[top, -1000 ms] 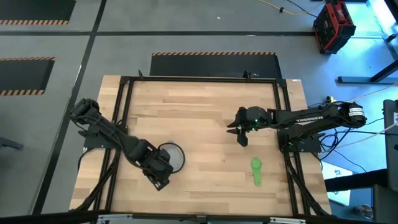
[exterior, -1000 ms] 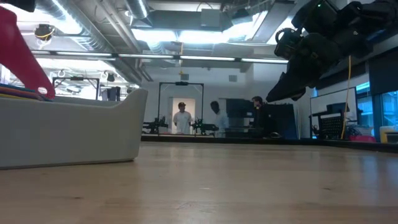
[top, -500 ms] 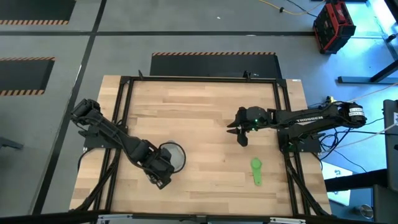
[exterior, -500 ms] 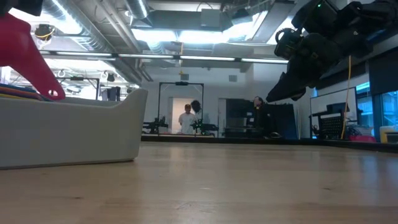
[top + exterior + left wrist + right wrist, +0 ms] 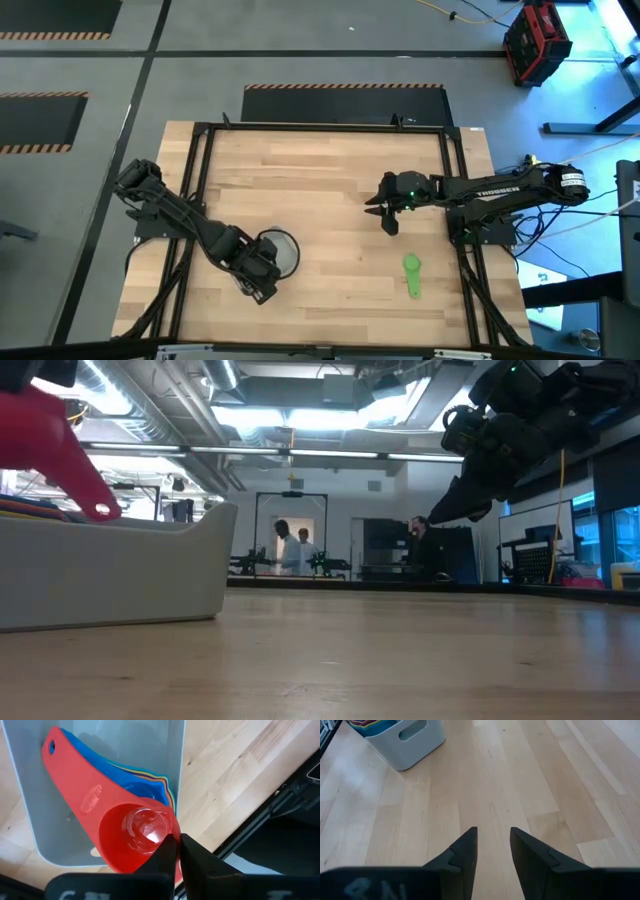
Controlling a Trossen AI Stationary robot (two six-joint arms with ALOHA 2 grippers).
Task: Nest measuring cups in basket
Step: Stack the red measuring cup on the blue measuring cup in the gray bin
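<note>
High view: left tool (image 5: pixel 174 851) pinching red cup (image 5: pixel 120 827) rim over basket (image 5: pixel 172 755); right tool (image 5: pixel 492 845) open above bare table (image 5: pixel 330 180).

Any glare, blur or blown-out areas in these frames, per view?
Low view: ceiling lights blown out, and the pink-red plastic measuring cup at the left edge is soft. Left wrist view: a bright highlight sits in that cup's bowl, pinched by the left gripper over the pale grey-blue plastic basket. Right wrist view: the right gripper looms large over evenly lit wood.
</note>
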